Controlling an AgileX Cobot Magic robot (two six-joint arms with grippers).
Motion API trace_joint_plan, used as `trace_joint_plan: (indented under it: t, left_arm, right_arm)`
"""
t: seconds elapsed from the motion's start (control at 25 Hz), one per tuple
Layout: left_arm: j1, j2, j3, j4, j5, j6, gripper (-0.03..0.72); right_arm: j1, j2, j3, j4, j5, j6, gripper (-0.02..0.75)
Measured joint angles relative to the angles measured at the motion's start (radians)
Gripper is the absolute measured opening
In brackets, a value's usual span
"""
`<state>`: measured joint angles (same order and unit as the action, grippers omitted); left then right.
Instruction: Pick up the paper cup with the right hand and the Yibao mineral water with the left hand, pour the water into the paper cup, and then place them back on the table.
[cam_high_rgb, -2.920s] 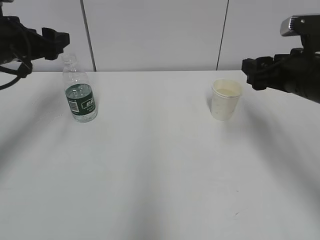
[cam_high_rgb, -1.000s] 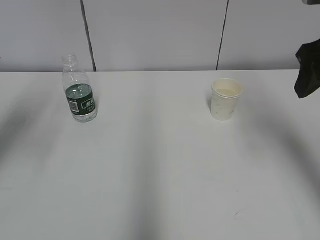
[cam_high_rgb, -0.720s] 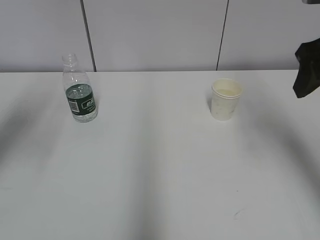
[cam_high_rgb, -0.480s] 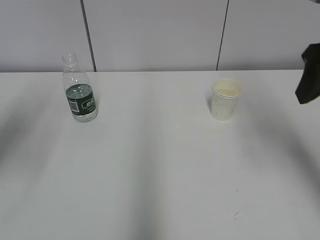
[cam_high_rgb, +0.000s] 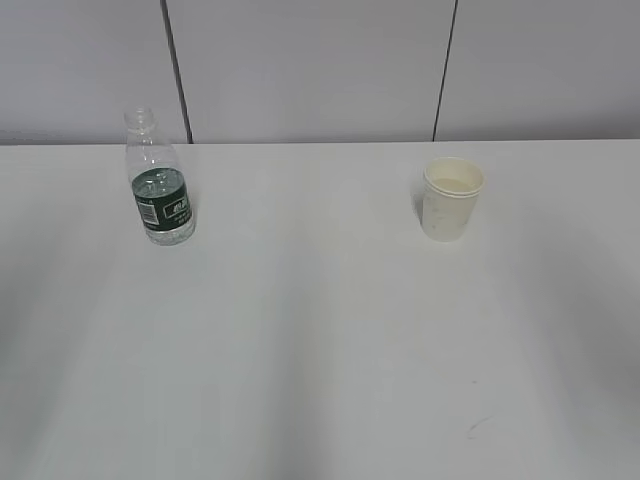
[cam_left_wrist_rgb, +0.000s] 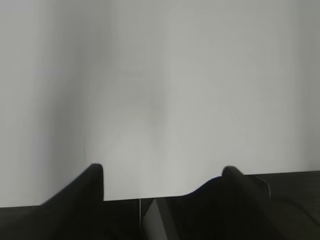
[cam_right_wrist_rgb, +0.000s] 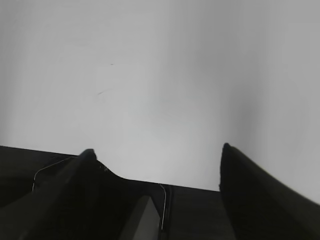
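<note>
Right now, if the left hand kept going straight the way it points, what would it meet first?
Probably only the bare white table. The left hand is open with nothing between its fingers, and its own camera shows just tabletop ahead. Neither bottle nor cup lies in that line, though depth is unclear.

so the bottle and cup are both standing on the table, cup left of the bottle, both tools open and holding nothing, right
One thing is off: the exterior view shows the paper cup standing to the right of the Yibao mineral water, not left. The rest holds: both stand on the table, and the left tool and right tool are open and empty.
</note>
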<state>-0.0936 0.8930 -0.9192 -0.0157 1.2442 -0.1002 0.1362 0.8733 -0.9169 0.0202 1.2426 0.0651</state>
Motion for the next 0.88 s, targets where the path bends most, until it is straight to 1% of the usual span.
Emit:
trace_joint_plan:
  t: [0.16, 0.32, 0.64, 0.88]
  left_arm:
    - [0.000, -0.145, 0.061, -0.041, 0.005, 0.000, 0.448]
    - [0.000, -0.286, 0.115, -0.059, 0.010, 0.001, 0.448]
    - [0.000, -0.574, 0.222, -0.050, 0.023, 0.002, 0.448]
    - [0.000, -0.756, 0.289, -0.048, 0.028, 0.003, 0.448]
  right_arm:
    - [0.000, -0.167, 0.061, 0.000, 0.008, 0.000, 0.586]
    - [0.000, -0.314, 0.127, 0.000, 0.014, 0.001, 0.586]
    - [0.000, -0.599, 0.250, -0.020, 0.020, -0.005, 0.586]
    - [0.000, -0.764, 0.331, -0.031, 0.025, -0.011, 0.586]
